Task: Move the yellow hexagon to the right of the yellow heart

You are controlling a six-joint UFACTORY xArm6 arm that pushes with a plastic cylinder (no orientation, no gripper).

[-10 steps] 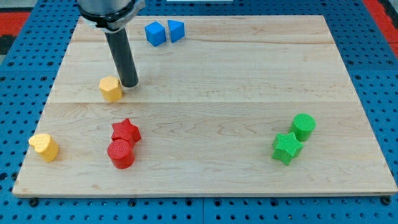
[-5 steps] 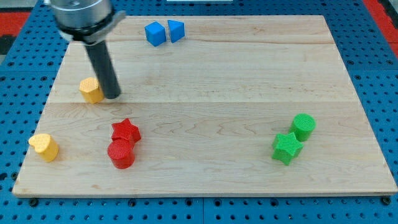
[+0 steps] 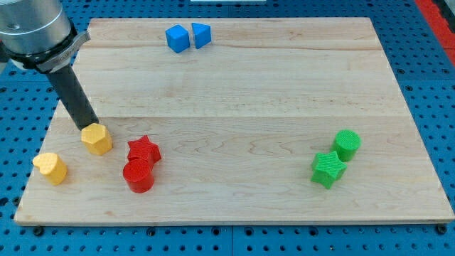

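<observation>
The yellow hexagon lies at the board's lower left. The yellow heart sits below and to the left of it, near the board's left edge, with a small gap between them. My tip touches the hexagon's upper left side, and the dark rod rises from there toward the view's top left.
A red star and a red cylinder sit just right of the hexagon. A blue cube and a blue wedge-like block are at the top. A green cylinder and a green star are at the right. The wooden board ends just left of the heart.
My tip swung from the hexagon's right side around to its upper left. The hexagon slid left, then down toward the yellow heart. The other blocks have not moved.
</observation>
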